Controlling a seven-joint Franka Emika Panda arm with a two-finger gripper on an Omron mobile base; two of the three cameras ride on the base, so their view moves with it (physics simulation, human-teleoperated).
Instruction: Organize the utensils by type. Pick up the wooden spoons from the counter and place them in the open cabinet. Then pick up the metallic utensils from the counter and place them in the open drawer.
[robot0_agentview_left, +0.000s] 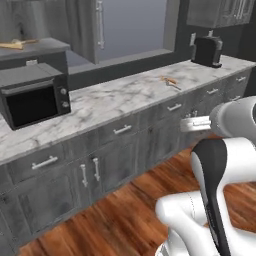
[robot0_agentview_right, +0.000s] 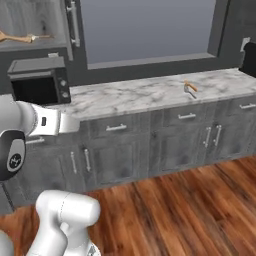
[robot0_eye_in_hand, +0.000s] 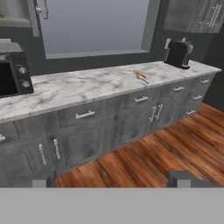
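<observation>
Both wooden spoons (robot0_agentview_left: 17, 44) lie in the cabinet (robot0_agentview_left: 35, 47); metallic utensils (robot0_agentview_left: 170, 81) wait on the counter (robot0_agentview_left: 115, 97), gripper (robot0_eye_in_hand: 111, 178) spread, empty.

The counter (robot0_agentview_left: 115, 97) is white marble with grey veins, above dark grey cabinet fronts (robot0_agentview_right: 165, 145) with pale silver handles, and the floor (robot0_eye_in_hand: 144, 159) is reddish-brown wood planks. At the counter's 2 o'clock end lie the metallic utensils (robot0_agentview_left: 170, 81), one orange-handled, one silver-grey, near a black coffee machine; the microwave (robot0_agentview_left: 34, 95) at 9 o'clock is black and grey, and tan wooden spoons (robot0_agentview_right: 17, 37) lie on a dark shelf
</observation>
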